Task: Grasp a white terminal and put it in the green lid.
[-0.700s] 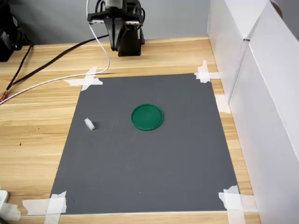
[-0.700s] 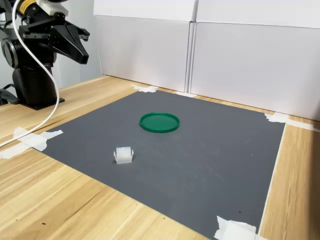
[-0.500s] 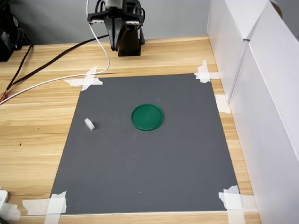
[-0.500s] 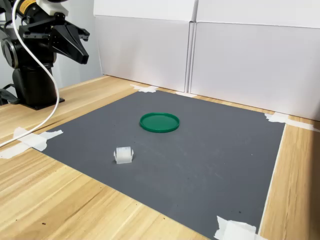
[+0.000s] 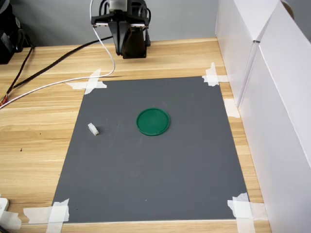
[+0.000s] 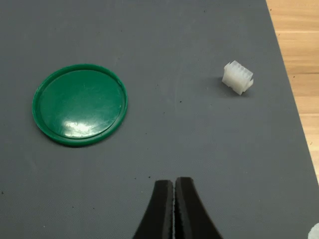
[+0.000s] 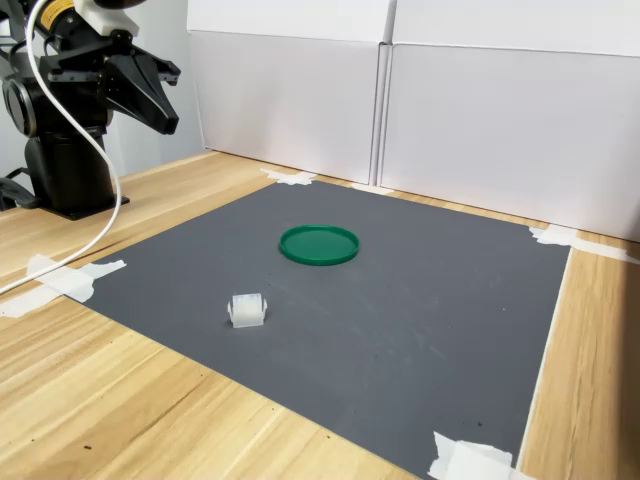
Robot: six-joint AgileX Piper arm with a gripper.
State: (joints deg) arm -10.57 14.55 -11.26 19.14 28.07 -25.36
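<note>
The end effector (image 6: pixel 174 191) is closed with nothing between its fingers (image 6: pixel 162 209): in the wrist view the two black tips meet along a thin seam. In the second exterior view it (image 7: pixel 168 122) hangs high in the air at the far left, above the bare wood of the tabletop (image 7: pixel 120 400) and short of the mat (image 7: pixel 400 310), tips pointing down and toward the mat. In the first exterior view it (image 5: pixel 118 48) sits at the top, over the arm's black base.

The terminal (image 6: pixel 238 77) lies on the grey mat (image 6: pixel 199 149), ahead of the tips and off to one side, well apart from them. It is a small white ribbed block, resting close to the mat's edge where the wood begins. In the first exterior view it (image 5: pixel 93 129) is near the mat's left edge; in the second exterior view it (image 7: pixel 247 309) is toward the mat's near edge.

The lid (image 6: pixel 79 104) lies flat on the mat, rim up, ahead of the tips on the other side from the terminal and well apart from both. It is empty. In the first exterior view it (image 5: pixel 153 121) is to the right of the terminal; in the second exterior view it (image 7: pixel 318 244) lies beyond the terminal.

White tape (image 5: pixel 92 82) holds the mat's corners. A white cable (image 5: pixel 53 85) and black cables (image 5: pixel 43 65) trail across the wood from the arm.
</note>
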